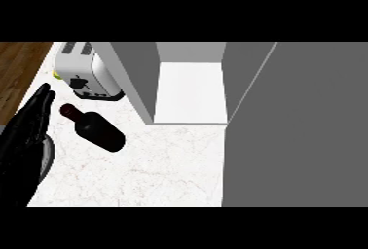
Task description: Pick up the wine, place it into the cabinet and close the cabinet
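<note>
Your left hand [28, 131] comes in at the view's left edge, a black hand with its fingers straight and together, pointing up the view, holding nothing. Just to its right, with a narrow gap between them, you have the dark glass wine bottle with a dark red cap [95, 128] on the white marbled counter [158, 165]. Its neck points toward the upper left of the view, and you cannot tell from here whether it stands upright or lies on its side. Beyond the bottle, near the counter's far left corner, sits a white two-slot toaster with a black base [87, 72], with a small yellow-green thing [55, 74] just beside its left side. To the right of the bottle, the grey cabinet with a white inside [191, 92] stands open, and its grey door [302, 121] fills the view's right side. Your right hand does not show.
</note>
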Controlling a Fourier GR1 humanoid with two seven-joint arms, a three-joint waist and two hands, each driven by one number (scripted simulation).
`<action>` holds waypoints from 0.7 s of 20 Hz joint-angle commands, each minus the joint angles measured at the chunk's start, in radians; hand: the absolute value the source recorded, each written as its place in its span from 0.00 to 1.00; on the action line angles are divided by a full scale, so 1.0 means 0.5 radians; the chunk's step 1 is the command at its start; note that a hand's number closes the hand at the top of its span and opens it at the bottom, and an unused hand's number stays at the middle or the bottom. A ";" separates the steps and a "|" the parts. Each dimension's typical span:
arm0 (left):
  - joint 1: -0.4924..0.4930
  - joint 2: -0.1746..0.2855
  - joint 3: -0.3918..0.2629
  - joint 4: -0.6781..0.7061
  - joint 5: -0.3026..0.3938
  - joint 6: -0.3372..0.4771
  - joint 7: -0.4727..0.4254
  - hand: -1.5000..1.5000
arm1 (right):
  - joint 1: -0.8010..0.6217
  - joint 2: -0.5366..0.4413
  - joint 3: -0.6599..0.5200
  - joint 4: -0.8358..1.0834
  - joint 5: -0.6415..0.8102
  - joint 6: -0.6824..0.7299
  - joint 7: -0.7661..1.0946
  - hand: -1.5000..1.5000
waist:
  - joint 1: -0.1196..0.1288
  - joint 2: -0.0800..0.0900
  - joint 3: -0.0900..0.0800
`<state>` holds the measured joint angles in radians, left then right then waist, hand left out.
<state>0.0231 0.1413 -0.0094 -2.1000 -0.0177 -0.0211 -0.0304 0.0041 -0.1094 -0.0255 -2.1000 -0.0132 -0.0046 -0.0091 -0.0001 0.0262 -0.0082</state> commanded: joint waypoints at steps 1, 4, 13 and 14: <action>-0.240 0.056 0.061 0.225 0.182 -0.146 -0.026 0.00 | -0.039 0.010 -0.029 0.011 0.026 -0.044 0.049 0.00 | -0.015 -0.049 0.016; -0.301 0.255 0.170 0.297 0.696 -0.591 -0.109 0.00 | 0.035 0.043 0.073 -0.074 0.080 -0.044 0.044 0.00 | -0.043 -0.042 0.008; -0.421 0.610 0.250 0.563 1.814 -1.085 0.467 0.00 | 0.331 0.052 0.365 -0.486 -0.251 0.151 0.435 0.00 | -0.045 -0.061 0.016; -0.447 0.627 0.274 0.624 1.864 -1.061 0.493 0.00 | 0.337 0.107 0.470 -0.604 -0.206 0.070 0.580 0.00 | -0.035 -0.060 0.014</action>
<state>-0.1452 0.3736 0.0786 -1.8413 0.7151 -0.5052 0.1123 0.1303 -0.0690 0.1436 -2.2819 -0.1050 0.0479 0.1687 -0.0242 -0.0001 -0.0018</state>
